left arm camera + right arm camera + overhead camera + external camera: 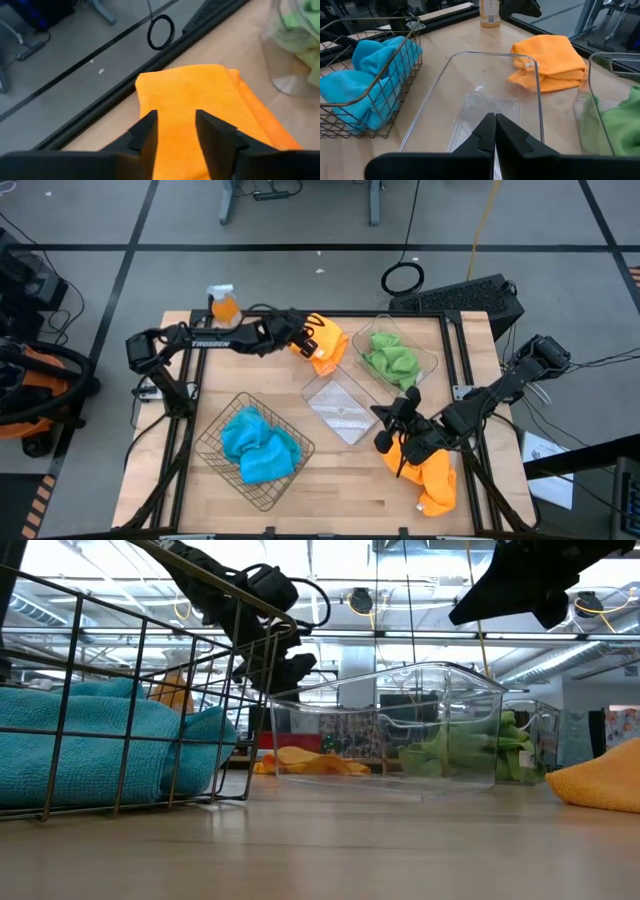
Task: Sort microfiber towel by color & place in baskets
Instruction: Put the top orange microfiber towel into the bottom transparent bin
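Under L fingers: orange towel

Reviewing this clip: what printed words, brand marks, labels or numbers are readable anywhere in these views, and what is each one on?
"TROSSEN", pale lettering along the left arm in the high view; small, only roughly legible.
Spray bottle: a label shows in the right wrist view, too blurred to read.
Paper sheet beside the table in the high view: dark print, too small to read.
Towels, wire basket, clear tubs: no text seen.
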You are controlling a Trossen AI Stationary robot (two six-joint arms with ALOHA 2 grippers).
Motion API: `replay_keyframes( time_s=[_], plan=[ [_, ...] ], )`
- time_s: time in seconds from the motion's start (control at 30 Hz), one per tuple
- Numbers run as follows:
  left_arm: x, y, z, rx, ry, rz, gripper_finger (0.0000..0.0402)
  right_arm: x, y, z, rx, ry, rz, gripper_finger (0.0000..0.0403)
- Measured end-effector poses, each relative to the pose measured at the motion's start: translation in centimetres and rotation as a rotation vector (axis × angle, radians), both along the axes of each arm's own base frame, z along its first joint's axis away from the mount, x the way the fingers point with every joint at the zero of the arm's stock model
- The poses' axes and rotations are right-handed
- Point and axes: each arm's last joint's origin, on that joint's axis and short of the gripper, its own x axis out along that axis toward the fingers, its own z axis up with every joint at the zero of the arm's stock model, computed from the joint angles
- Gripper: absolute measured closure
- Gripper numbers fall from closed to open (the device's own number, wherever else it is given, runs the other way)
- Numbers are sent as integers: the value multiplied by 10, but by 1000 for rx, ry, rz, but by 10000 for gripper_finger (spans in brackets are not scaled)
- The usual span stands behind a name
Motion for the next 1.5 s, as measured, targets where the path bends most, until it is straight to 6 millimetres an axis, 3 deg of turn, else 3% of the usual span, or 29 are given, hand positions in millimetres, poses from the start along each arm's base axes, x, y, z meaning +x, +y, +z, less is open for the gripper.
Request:
replay_keyframes(
  time_s=[0.33, 0.63, 0.9, 1.27, 1.5],
  plan=[
    [0, 3, -5, -47, -23, 38, 194, 4, -8, -1, 28, 24, -8, 401],
    [1, 19, -32, -76, 45, 61, 150, 7, -12, -2, 100, 23, -15, 401],
    [5, 24, -47, -98, 60, 57, 143, 8, -15, -2, 80, 38, -14, 401],
    [9, 46, -89, -177, 52, 36, 143, 8, -14, -2, 77, 42, -3, 401],
    [9, 49, -88, -154, 48, 52, 142, 8, -14, -2, 41, 65, 20, 401]
  ],
)
